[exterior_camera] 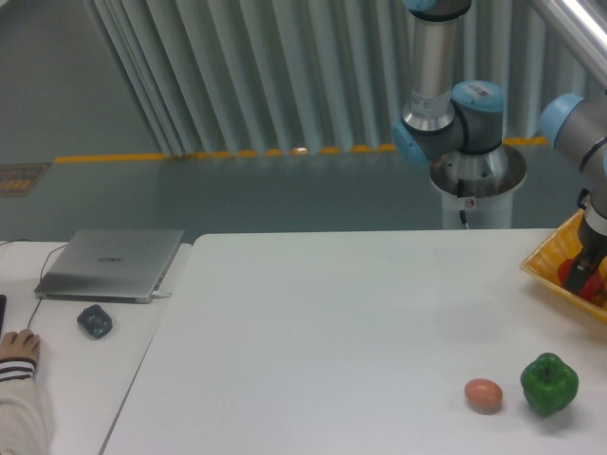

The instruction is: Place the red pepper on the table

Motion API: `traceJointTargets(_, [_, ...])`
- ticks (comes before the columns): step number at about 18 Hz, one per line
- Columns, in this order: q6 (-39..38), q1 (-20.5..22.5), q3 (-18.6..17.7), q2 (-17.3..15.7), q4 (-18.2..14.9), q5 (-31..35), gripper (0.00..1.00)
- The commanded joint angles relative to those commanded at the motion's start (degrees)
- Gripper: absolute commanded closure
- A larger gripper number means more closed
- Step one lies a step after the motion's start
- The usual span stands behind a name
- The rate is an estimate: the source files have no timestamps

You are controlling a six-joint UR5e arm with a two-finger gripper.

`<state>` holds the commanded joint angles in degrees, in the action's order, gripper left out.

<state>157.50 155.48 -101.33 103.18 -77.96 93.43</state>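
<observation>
Your gripper (588,270) has its jaws closed around the red pepper (572,273), over the basket (547,268); free table (332,332) lies to its left.

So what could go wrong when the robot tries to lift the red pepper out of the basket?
The gripper holds the red pepper right at the picture's edge, so the grip is hard to judge; it might slip. The yellow basket sits near the table corner and could get nudged. The egg and green pepper lie nearby, crowding the landing spot.
</observation>
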Motion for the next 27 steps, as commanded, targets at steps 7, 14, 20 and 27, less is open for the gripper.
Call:
traceJointTargets(7, [-0.2,-0.3,-1.6,0.0,0.2,0.0,0.00])
traceJointTargets(14, [-0.4,-0.5,-1.6,-0.1,0.2,0.1,0.09])
traceJointTargets(20, [-0.4,-0.3,-2.0,-0.2,0.4,0.3,0.11])
traceJointTargets(27, [-0.2,-0.2,0.3,-0.2,0.1,2.0,0.10])
